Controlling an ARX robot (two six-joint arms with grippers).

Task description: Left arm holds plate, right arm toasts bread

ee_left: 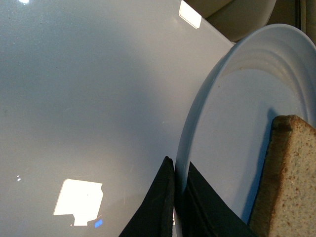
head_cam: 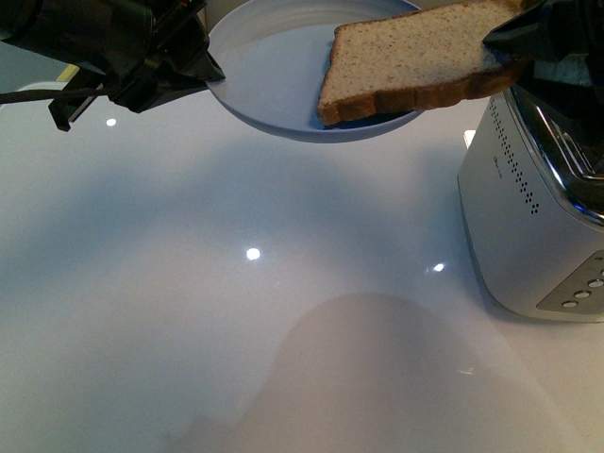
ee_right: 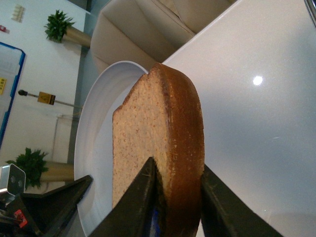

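Observation:
The pale blue plate (head_cam: 274, 66) hangs above the white table at the top of the front view, with my left gripper (head_cam: 209, 68) shut on its left rim. In the left wrist view both black fingers (ee_left: 163, 197) pinch the plate's rim (ee_left: 207, 94). The bread (head_cam: 415, 61) still rests on the plate's right part, its right end sticking out past the rim. My right gripper (head_cam: 505, 52) is shut on the bread's right end. In the right wrist view the fingers (ee_right: 143, 197) squeeze the slice (ee_right: 163, 133) across its thickness, crust edge toward the camera, with the plate (ee_right: 94, 128) behind it.
A silver toaster (head_cam: 538, 217) stands on the table (head_cam: 236, 302) at the right, below my right gripper, with buttons on its front face. A beige chair (ee_right: 143, 24) stands beyond the table's far edge.

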